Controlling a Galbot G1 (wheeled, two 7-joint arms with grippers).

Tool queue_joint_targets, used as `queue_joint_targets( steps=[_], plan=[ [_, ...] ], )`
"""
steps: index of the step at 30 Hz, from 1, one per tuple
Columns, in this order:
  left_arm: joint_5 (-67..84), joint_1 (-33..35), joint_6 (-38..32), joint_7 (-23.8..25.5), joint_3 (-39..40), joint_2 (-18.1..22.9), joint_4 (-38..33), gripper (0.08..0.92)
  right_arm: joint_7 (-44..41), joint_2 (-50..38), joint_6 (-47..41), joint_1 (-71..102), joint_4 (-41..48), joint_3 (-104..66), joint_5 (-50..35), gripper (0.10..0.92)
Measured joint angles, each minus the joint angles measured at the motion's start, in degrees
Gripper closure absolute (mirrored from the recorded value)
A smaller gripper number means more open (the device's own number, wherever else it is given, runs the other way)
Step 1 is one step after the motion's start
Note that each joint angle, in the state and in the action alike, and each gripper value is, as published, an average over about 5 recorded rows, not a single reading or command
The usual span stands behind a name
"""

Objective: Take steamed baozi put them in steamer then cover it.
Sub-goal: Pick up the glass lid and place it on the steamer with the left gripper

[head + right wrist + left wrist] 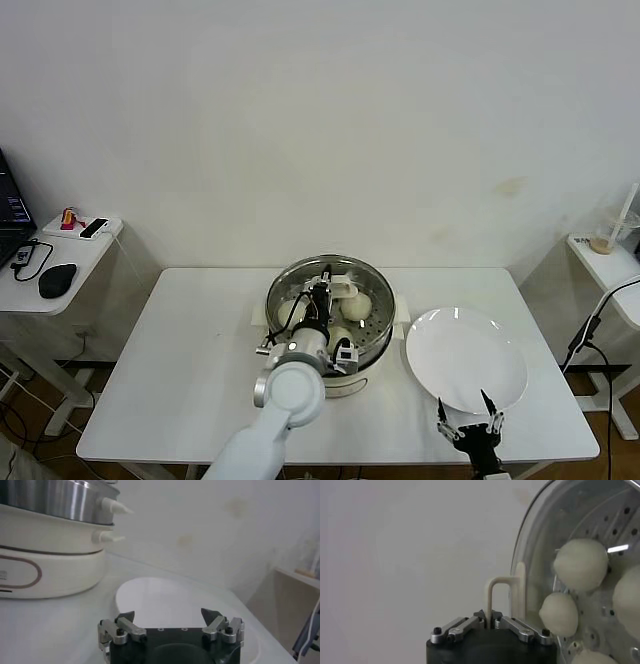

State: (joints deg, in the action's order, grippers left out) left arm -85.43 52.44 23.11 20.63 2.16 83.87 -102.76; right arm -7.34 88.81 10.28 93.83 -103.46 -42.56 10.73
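Observation:
The steamer (pixel 378 292), a shiny steel pot on a cream base, stands mid-table; it also shows in the right wrist view (pixel 50 500). My left gripper (pixel 320 293) is over it, shut on the cream handle (pixel 506 592) of the glass cover (pixel 540 550). The cover sits over the pot; I cannot tell whether it rests on the rim. Cream-white baozi (pixel 581 564) (pixel 559 614) show through the glass, and in the head view (pixel 356 303). My right gripper (pixel 469 428) (pixel 167 615) is open and empty, low at the front edge of the plate.
An empty white plate (pixel 465 360) (pixel 165 600) lies right of the steamer. A side table (pixel 60 250) with a mouse and cables stands at the far left. Another small table (pixel 610 260) with a cup and a hanging cable is at the far right.

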Motion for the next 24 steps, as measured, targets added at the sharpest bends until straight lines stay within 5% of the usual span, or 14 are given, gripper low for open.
queue_joint_targets(
  steps=[24],
  plan=[
    [-0.80, 1.21, -0.83, -1.98, -1.21, 2.05, 2.38, 0.858, -0.01, -0.23, 0.27, 0.35, 0.26, 0.52, 0.70, 0.203]
  ],
)
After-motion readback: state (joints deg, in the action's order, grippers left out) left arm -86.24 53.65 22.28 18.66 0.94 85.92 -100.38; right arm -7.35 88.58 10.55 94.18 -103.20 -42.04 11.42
